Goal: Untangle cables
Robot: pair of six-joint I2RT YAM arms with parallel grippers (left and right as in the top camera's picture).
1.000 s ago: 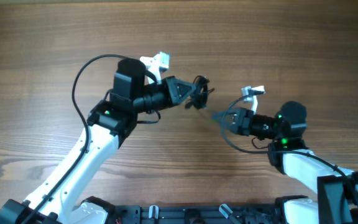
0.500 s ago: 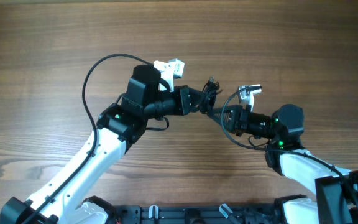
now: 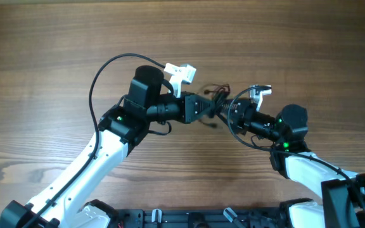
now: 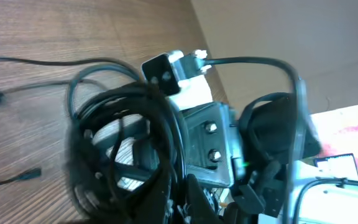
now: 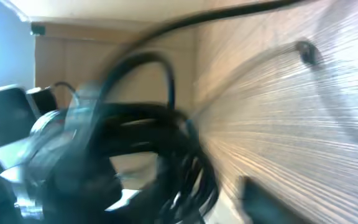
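The cables are a small dark tangle of thin cords, held up between the two grippers near the table's middle. My left gripper is shut on the tangle; in the left wrist view its fingers meet on the looped cords. My right gripper faces it, almost touching. In the blurred right wrist view the bundle sits between its spread fingers. A loose strand with a small plug trails over the table.
Bare wooden table all round. Thin loose cord ends hang above the wood in the left wrist view. The right arm's body is very close in front of the left gripper. The thicker black arm cable arches over the left arm.
My left gripper has carried the tangle to the right, up to the right gripper. The right gripper has shifted slightly up and left, so the two now nearly touch.
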